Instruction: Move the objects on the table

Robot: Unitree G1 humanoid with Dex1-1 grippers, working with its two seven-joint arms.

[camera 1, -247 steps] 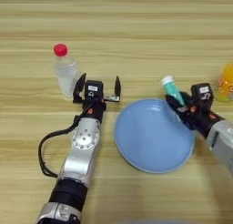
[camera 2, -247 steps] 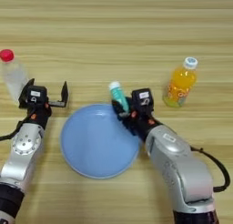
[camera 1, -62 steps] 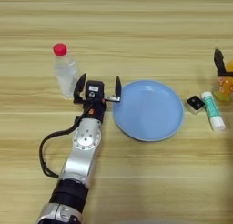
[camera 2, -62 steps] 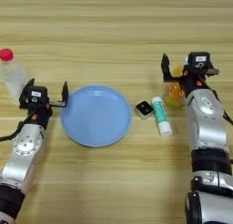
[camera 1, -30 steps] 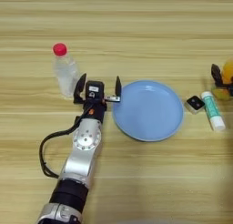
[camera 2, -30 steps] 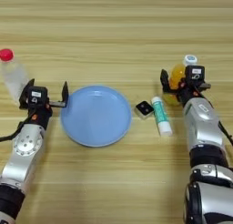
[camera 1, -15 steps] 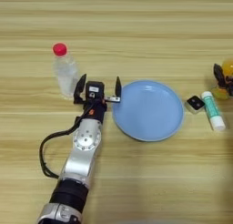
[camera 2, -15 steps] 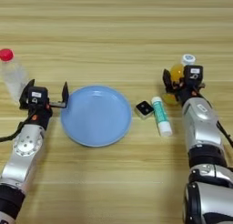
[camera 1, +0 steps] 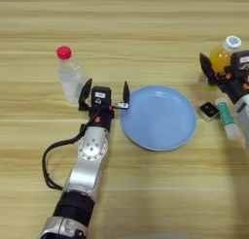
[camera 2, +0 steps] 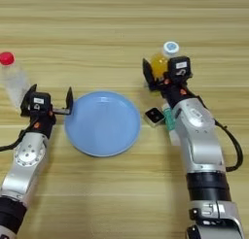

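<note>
— Where is the right gripper [camera 2: 163,68]?
— At the orange bottle [camera 2: 159,61]. One black finger [camera 2: 147,73] stands left of the bottle; the other is hidden behind the gripper's body, so I cannot tell whether the bottle is squeezed or only stands between them.

— And the tube?
— The tube [camera 1: 227,119] lies below those fingers, cut off by the forearm in the right eye view. The black square [camera 2: 154,116] sits just left of it.

— The left gripper [camera 1: 105,92]?
— Its fingers are spread wide, holding nothing. The clear bottle [camera 1: 68,76] stands just beyond the left finger; the blue plate [camera 1: 158,117] lies just off the right finger. I cannot tell if they touch.

— All on the worktop [camera 1: 121,29]?
— Yes.
</note>
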